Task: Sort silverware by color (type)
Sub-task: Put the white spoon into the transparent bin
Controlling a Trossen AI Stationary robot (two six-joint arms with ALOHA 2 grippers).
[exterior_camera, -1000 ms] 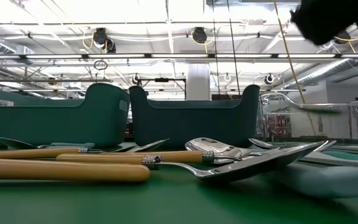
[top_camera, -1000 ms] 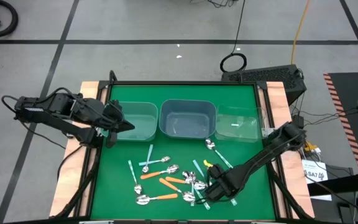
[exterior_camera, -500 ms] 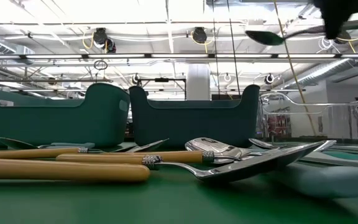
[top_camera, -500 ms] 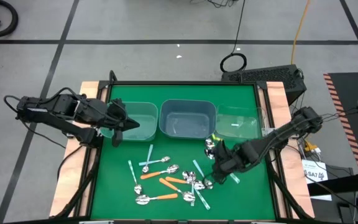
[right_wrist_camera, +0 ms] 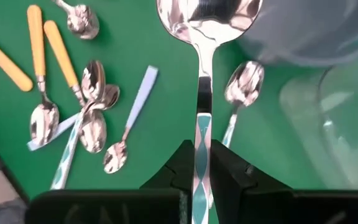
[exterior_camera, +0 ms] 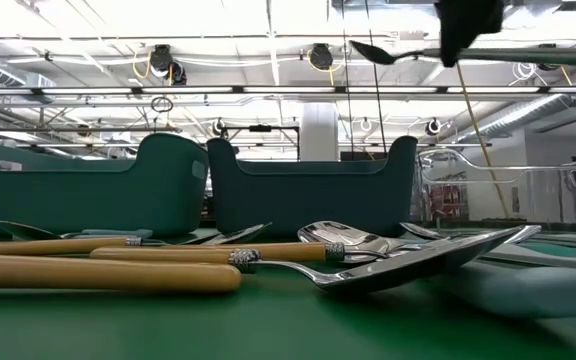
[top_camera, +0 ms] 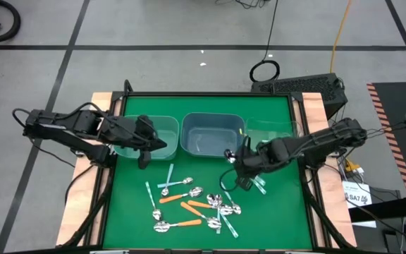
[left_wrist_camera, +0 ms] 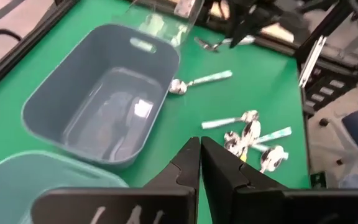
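Left gripper [top_camera: 144, 147]: arm stretched high across the table's left edge, jaws clenched on nothing, tips over the near wall of the left bin [top_camera: 162, 125]. Spoon pile [top_camera: 192, 208] lies on the green mat [top_camera: 131, 212], well apart from both jaws. Right gripper [top_camera: 244, 164]: arm reaching inward from the right, jaws pinching a teal-handled spoon [right_wrist_camera: 201, 93] by its handle, raised, bowl ahead of the fingertips, just before the middle bin [top_camera: 212, 133].

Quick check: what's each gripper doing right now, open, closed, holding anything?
Left gripper: closed, empty, beside the left bin.
Right gripper: closed on a teal-handled spoon, held above the table.
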